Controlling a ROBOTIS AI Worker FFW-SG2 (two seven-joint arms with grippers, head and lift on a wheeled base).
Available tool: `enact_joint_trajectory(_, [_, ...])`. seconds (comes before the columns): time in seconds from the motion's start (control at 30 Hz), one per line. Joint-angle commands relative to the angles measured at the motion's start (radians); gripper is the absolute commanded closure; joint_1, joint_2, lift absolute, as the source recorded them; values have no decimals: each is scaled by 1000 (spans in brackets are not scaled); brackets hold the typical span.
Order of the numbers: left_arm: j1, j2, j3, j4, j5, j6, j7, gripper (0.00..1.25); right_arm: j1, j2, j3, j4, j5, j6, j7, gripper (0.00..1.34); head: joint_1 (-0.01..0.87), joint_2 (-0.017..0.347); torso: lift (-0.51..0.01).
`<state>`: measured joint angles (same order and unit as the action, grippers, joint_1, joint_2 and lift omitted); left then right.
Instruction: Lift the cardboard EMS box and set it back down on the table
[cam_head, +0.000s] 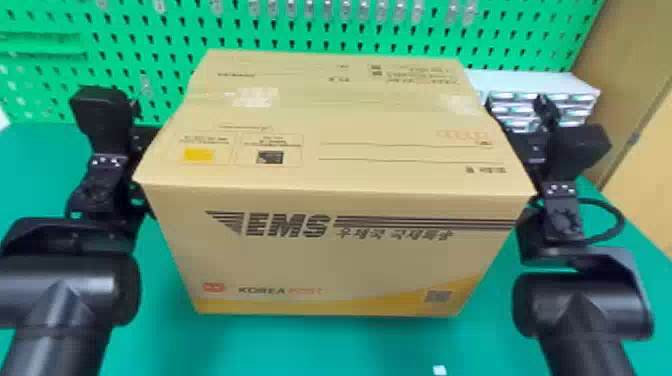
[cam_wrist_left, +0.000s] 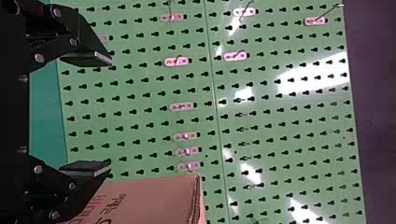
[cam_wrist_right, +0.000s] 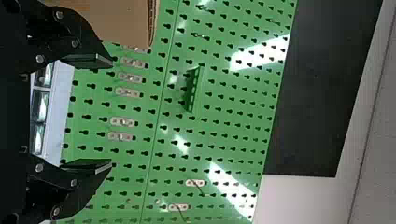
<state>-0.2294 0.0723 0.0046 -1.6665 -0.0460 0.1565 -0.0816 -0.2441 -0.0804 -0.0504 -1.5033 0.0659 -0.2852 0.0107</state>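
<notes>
The cardboard EMS box (cam_head: 335, 250) stands upright between my two arms, its top taped closed. Whether its underside touches the table is hard to tell. My left gripper (cam_head: 144, 140) is against or close beside the box's left side, and my right gripper (cam_head: 525, 145) is likewise at its right side; the box edges partly cover both. In the left wrist view, the left gripper (cam_wrist_left: 111, 112) is open with nothing between its fingers, the box (cam_wrist_left: 154, 200) lying alongside one finger. The right wrist view has the right gripper (cam_wrist_right: 112, 112) open and empty too, with the box (cam_wrist_right: 121, 21) beside one finger.
The green table (cam_head: 390, 345) extends around the box, with a small white scrap (cam_head: 439, 370) near the front. A green pegboard (cam_head: 165, 30) rises behind. At the back right stands a white drawer unit (cam_head: 575, 92), close to the right arm. A black cable (cam_head: 620, 220) loops out from that arm.
</notes>
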Motion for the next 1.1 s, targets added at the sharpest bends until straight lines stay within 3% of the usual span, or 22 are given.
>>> enact_joint_trajectory(0.0, [8, 0, -1, 7, -3, 9, 0, 463, -1, 1, 1, 0, 0, 0, 0, 502, 678, -14, -99])
enact_joint_trajectory(1.07, [111, 1, 17, 96, 3, -28, 0, 463, 82, 18, -9, 80, 25, 1, 0, 504, 678, -14, -99])
